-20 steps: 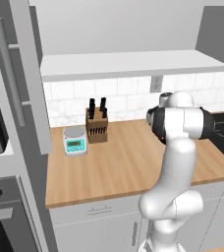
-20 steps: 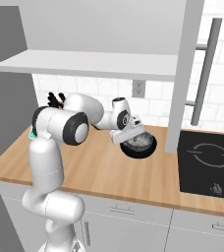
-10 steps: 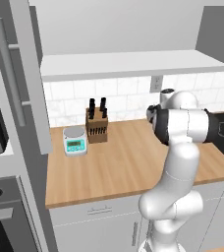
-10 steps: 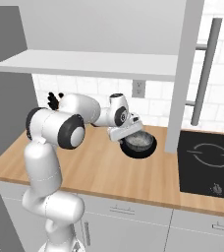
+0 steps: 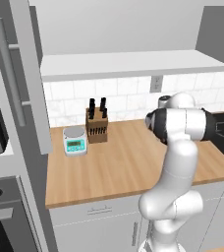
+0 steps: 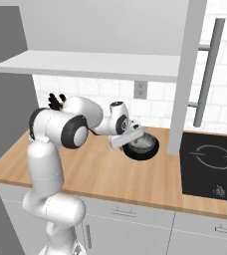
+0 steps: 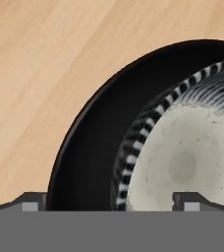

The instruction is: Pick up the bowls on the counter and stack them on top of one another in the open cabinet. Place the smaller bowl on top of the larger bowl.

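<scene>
I have the gripper (image 7: 109,199) down over two nested bowls, a smaller striped one inside a larger black one, that sit on the counter (image 6: 105,172) near the back, just left of the tall grey cabinet door (image 6: 186,74) and short of the dark cooktop (image 6: 212,167). In the hand view the two fingertips (image 7: 33,201) stand apart, one outside the larger black bowl and one over the pale speckled inside of the smaller one, so the jaws are open and straddling both rims, not yet closed on them. I judge the bowls stiff, glazed and probably slick, moderately heavy for their size and liable to chip if knocked, so a firm pinch on the rim walls where the fingers already bracket them looks like the right hold. Each is round, so it has no long axis to speak of; its mouth faces up, though from the right base view I cannot be sure whether it sits dead level or slightly tipped. The cabinet shelf (image 6: 85,64) is above and to the left.
</scene>
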{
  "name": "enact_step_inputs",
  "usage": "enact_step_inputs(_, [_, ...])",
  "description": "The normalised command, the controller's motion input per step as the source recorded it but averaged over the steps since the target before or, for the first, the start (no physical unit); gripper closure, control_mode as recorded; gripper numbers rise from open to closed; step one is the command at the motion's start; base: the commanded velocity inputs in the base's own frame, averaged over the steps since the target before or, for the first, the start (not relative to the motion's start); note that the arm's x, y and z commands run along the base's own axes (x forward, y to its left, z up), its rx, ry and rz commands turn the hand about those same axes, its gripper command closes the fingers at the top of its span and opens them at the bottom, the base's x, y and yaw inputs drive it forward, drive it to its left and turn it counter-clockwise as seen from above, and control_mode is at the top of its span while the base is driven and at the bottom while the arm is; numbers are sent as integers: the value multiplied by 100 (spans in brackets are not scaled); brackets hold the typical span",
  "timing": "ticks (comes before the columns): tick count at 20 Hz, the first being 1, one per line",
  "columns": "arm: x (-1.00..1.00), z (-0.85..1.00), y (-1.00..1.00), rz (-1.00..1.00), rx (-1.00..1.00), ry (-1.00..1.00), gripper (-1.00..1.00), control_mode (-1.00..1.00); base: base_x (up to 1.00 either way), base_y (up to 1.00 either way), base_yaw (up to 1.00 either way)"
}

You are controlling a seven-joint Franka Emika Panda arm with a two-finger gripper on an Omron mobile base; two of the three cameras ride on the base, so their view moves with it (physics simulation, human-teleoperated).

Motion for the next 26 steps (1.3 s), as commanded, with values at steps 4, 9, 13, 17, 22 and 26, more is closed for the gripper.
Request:
enact_step_inputs(4, [14, -26, 0, 4, 0, 0, -100, -100, 0, 0, 0])
enact_step_inputs(9, [21, -21, -2, 5, 0, 0, -100, -100, 0, 0, 0])
enact_step_inputs(13, [3, -13, -20, 5, 0, 0, -100, -100, 0, 0, 0])
enact_step_inputs(17, [0, -18, -33, 4, 0, -2, -100, -100, 0, 0, 0])
enact_step_inputs(22, [0, -31, -40, 2, 0, -3, -100, -100, 0, 0, 0])
enact_step_inputs(26, [0, -50, -30, 1, 0, 0, 100, -100, 0, 0, 0])
